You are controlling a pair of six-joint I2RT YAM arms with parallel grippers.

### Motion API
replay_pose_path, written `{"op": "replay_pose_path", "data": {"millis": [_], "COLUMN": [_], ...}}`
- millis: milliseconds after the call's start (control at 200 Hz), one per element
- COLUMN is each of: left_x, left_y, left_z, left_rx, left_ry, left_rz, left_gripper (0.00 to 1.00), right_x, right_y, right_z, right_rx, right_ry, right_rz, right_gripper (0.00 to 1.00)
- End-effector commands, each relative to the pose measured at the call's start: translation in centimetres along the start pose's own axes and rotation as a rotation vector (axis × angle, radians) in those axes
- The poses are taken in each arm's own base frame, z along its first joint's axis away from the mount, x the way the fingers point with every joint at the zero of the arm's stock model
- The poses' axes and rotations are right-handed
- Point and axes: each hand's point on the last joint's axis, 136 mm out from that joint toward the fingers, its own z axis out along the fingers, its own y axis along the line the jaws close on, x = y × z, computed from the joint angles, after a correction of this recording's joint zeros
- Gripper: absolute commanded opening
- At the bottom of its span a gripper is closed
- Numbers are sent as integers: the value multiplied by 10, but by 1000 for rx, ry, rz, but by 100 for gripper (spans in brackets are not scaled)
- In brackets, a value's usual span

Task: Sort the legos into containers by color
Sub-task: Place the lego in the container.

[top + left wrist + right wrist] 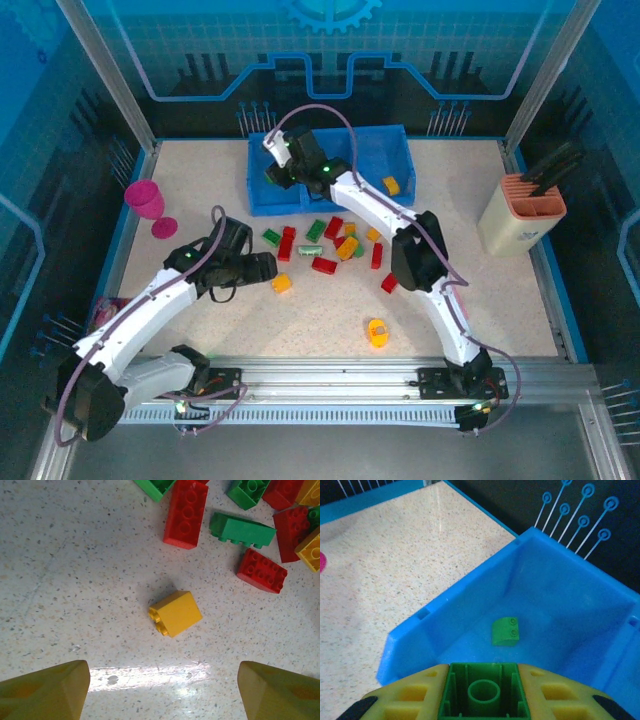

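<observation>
One boxy yellow brick [176, 613] lies on speckled tabletop [75, 580].

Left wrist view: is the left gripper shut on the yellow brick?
No, the yellow brick lies free on the table, ahead of the left gripper, whose jaws stand wide apart.

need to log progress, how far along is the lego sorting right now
Early. Done: one green brick lies in the tray's left compartment, one yellow brick in its right compartment. In hand: the right gripper holds a second green brick over the left compartment; the open left gripper hovers above a loose yellow brick. Left: the pile of red, green and yellow bricks on the table.
</observation>
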Motion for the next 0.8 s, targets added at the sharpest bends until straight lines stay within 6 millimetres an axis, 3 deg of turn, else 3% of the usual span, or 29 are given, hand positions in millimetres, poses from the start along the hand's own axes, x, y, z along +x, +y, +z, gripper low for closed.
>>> {"op": "replay_pose_path", "data": {"millis": [0, 150, 390, 525, 796], "left_x": [1, 7, 23, 29, 24], "left_y": [-9, -5, -6, -5, -10], "left_z": [1, 8, 32, 46, 70], "left_rx": [29, 0, -49, -87, -119], "left_ry": [2, 21, 84, 107, 106], "left_rz": [-19, -25, -17, -20, -28], "left_gripper": [79, 79, 80, 80, 81], "right_x": [4, 21, 31, 20, -19], "right_y": [3, 2, 3, 5, 13], "right_z": [22, 42, 46, 34, -13], "right_rx": [13, 37, 40, 25, -35], "right_ry": [-15, 8, 32, 7, -80], "right_rz": [-52, -79, -103, -112, -127], "right_gripper": [25, 24, 34, 40, 58]}}
